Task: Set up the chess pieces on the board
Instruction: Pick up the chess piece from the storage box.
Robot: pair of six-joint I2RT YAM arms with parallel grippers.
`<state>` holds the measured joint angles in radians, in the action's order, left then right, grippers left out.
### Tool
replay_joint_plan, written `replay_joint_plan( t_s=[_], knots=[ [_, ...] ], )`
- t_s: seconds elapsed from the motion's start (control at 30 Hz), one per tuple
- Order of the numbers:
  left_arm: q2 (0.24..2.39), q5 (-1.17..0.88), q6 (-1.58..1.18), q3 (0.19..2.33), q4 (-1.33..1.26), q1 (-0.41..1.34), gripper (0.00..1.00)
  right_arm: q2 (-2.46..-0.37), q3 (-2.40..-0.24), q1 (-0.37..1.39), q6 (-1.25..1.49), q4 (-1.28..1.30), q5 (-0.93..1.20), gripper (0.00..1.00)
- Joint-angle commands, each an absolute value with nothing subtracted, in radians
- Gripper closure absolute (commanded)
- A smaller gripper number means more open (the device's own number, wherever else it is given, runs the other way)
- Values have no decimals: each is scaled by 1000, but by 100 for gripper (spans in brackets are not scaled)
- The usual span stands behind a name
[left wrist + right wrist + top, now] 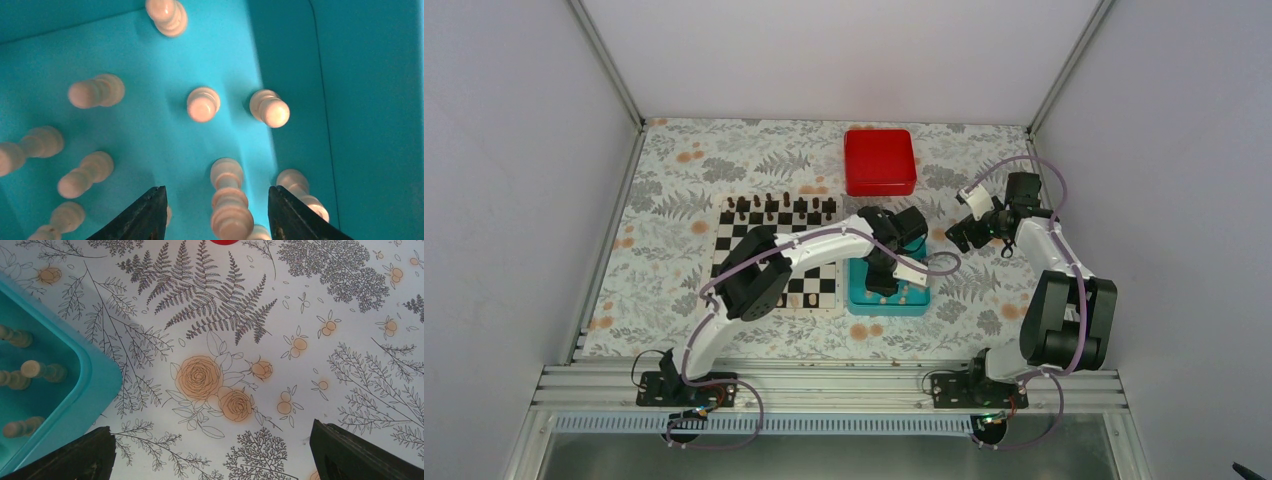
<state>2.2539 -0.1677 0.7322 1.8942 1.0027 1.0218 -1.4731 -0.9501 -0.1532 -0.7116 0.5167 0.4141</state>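
Several pale cream chess pieces (pixel 203 104) stand in the teal tray (pixel 150 135). My left gripper (pixel 217 200) is open and low inside the tray. One cream piece (pixel 229 202) stands between its fingers, touching neither. In the top view the left gripper (pixel 886 278) is over the tray (pixel 887 303), just right of the board (pixel 822 287). My right gripper (pixel 212 440) is open and empty above the patterned cloth. The tray's corner (pixel 85 390) with cream pieces (pixel 37 370) is at its left. In the top view the right gripper (pixel 961 236) hangs right of the tray.
Dark brown chessmen (pixel 784 207) stand along the board's far edge. A red box (pixel 879 161) sits behind the tray; its edge shows in the right wrist view (pixel 225 241). The left arm crosses over the board. Grey walls close in the table.
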Motion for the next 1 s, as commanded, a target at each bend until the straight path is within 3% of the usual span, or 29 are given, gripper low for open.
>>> replay_joint_plan(
  t_s=[0.0,0.1,0.4,0.67,0.97],
  knots=[
    [2281,-157,730,1910,1000,1031,53,-1463,-940,-166,-703,506,426,0],
    [2287,-155,727,1912,1002,1031,61,-1461,-940,-167,-702,506,428,0],
    [2270,-158,723,1906,987,1031,69,-1464,-941,-166,-702,509,431,0],
    [2256,-142,722,1910,990,1034,85,-1468,-939,-167,-707,511,434,0],
    [2167,-85,711,1929,1023,1035,87,-1474,-940,-167,-711,512,424,0]
  ],
)
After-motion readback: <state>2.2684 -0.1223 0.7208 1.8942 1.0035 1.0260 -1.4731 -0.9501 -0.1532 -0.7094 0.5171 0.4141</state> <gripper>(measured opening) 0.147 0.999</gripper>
